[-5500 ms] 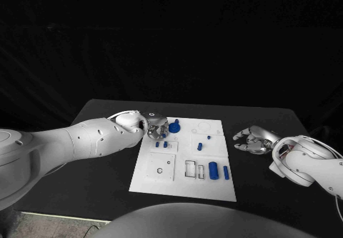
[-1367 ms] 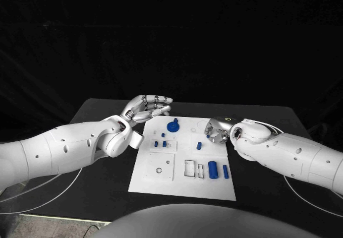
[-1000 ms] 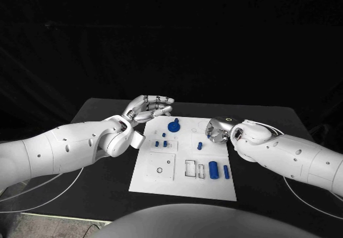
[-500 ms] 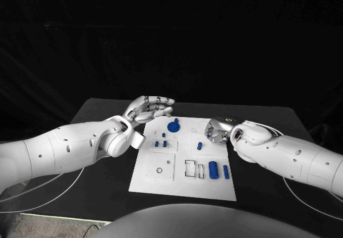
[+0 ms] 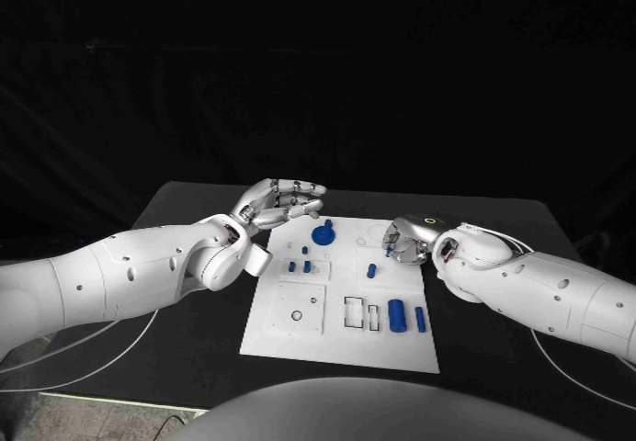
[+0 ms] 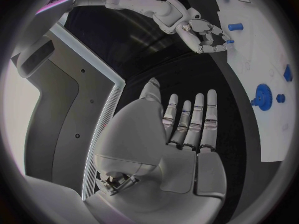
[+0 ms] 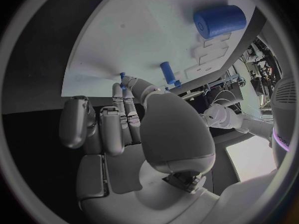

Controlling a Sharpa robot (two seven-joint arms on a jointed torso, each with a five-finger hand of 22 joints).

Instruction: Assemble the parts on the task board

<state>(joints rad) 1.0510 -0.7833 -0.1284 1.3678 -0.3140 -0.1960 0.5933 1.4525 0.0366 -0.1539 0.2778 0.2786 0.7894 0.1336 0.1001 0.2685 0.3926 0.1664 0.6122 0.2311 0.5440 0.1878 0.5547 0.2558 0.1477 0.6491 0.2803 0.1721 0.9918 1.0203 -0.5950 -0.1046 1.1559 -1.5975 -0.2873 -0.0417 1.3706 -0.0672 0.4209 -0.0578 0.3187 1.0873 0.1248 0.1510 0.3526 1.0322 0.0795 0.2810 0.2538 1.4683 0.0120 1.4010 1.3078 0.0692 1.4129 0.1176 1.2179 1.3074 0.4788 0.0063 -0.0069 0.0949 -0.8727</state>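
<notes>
Head view: left robot hand (image 5: 278,202) hovers empty, fingers loosely spread; right robot hand (image 5: 404,241) seemingly pinches a small blue part (image 7: 122,77).

right hand (image 5: 402,241) fingers hidden behind wrist

The board (image 5: 339,283) is looked down on from above and in front in the head view, with both arms seen beside it. In the left wrist view, the board (image 6: 264,50) is seen from behind the left hand (image 6: 187,129), well off its edge. In the right wrist view, the board (image 7: 149,40) is seen close, past the right hand (image 7: 134,129). The board is shared by all three views.
</notes>
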